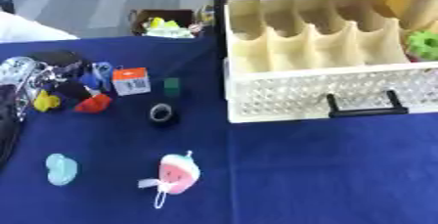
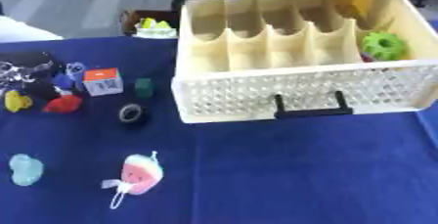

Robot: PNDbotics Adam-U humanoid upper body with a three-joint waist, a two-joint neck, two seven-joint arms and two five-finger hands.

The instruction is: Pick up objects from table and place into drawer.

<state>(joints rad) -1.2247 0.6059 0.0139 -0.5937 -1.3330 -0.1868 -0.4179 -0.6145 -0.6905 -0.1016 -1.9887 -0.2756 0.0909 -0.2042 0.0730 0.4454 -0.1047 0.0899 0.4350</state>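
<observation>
Seemingly, only the left hand point(image 1: 19, 74) is seen, fingers not readable, at the surface's left edge, nearest the yellow chunky toy point(image 1: 92, 103) lying just right of it.

The open drawer point(image 2: 299, 66) takes up the far right of the blue surface point(image 2: 299, 179), its black handle point(image 2: 308, 106) jutting toward the near edge. Upright dividers point(image 2: 265, 47) split its inside into narrow bays, with a green piece point(image 2: 383, 45) filling the right end. The near right corner lies bare. Along the left side, small things cluster closely; a black ring point(image 2: 130, 113) and a pink watermelon toy point(image 2: 140, 174) sit apart, nearer the middle.
</observation>
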